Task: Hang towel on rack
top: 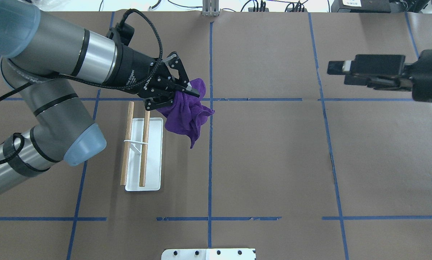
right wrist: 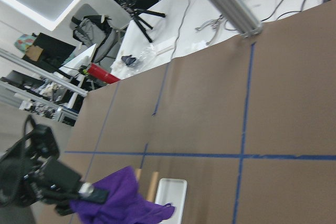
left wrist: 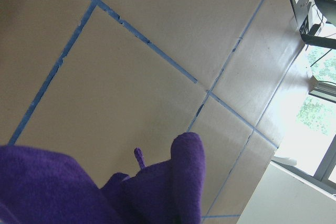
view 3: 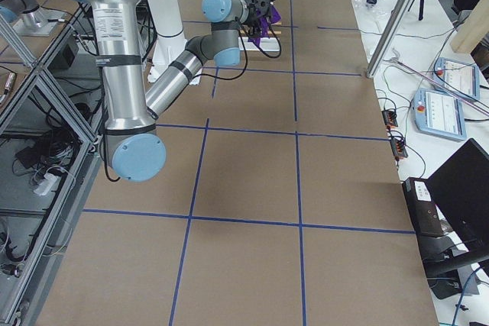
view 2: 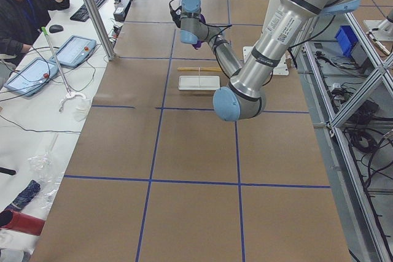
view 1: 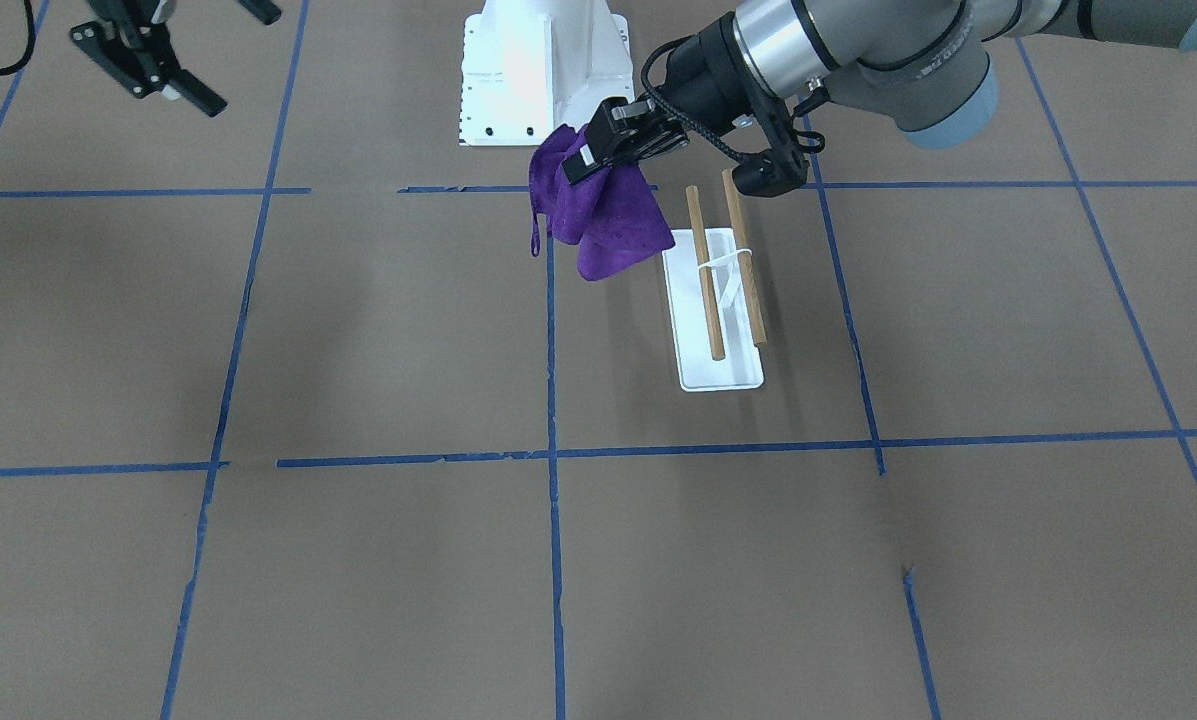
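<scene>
My left gripper (view 1: pixel 598 150) is shut on a purple towel (view 1: pixel 603 225) and holds it in the air, so that the cloth hangs in folds. In the overhead view the left gripper (top: pixel 190 90) and the towel (top: pixel 187 117) are just right of the rack's far end. The rack (top: pixel 154 162) has a flat white base and two parallel wooden dowels (top: pixel 143 151); nothing hangs on them. It also shows in the front view (view 1: pixel 723 375). The towel fills the bottom of the left wrist view (left wrist: pixel 157 192). My right gripper (top: pixel 340 72) is open and empty, far off to the right.
The white bolted pedestal (view 1: pixel 543 70) stands at the robot's edge of the table, close behind the towel. Blue tape lines (top: pixel 210 162) cross the brown table. An operator (view 2: pixel 24 4) sits at a side desk beyond the far edge.
</scene>
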Controlling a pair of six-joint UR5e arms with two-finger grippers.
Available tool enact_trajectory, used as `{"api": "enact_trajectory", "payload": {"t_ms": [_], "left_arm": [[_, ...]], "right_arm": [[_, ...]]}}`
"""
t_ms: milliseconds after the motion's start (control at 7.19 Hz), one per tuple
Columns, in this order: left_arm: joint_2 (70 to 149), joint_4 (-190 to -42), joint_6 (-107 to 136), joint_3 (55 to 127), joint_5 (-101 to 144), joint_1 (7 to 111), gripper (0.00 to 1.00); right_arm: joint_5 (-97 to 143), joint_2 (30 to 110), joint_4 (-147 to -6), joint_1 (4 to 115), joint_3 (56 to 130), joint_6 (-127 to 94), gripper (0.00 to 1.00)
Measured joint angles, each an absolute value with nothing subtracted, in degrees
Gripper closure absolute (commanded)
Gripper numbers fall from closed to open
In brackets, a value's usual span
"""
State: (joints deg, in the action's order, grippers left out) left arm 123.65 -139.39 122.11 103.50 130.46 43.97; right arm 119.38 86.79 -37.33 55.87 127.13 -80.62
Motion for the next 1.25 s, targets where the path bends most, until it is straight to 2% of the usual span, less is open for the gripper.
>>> {"api": "enact_trajectory", "payload": {"t_ms": [278,556,974,1252], "left_arm": [[120.0,-143.8,120.7,105.3,130.0,44.0,1.00],[118.2,-146.3,111.2,106.1,129.7,44.1,1.00],[115.8,-146.7,90.2,106.5,125.2,43.1,1.00],[111.9,-147.1,81.7,107.6,113.2,38.4,1.00]], "right_arm": [[122.8,90.5,-37.6,64.4,121.3,-72.4,0.00],[122.8,93.5,-37.8,67.8,117.5,-64.2,0.00],[122.4,94.5,-40.2,69.4,115.7,-58.7,0.00],[122.4,94.3,-46.7,71.1,115.7,-51.2,0.00]]}}
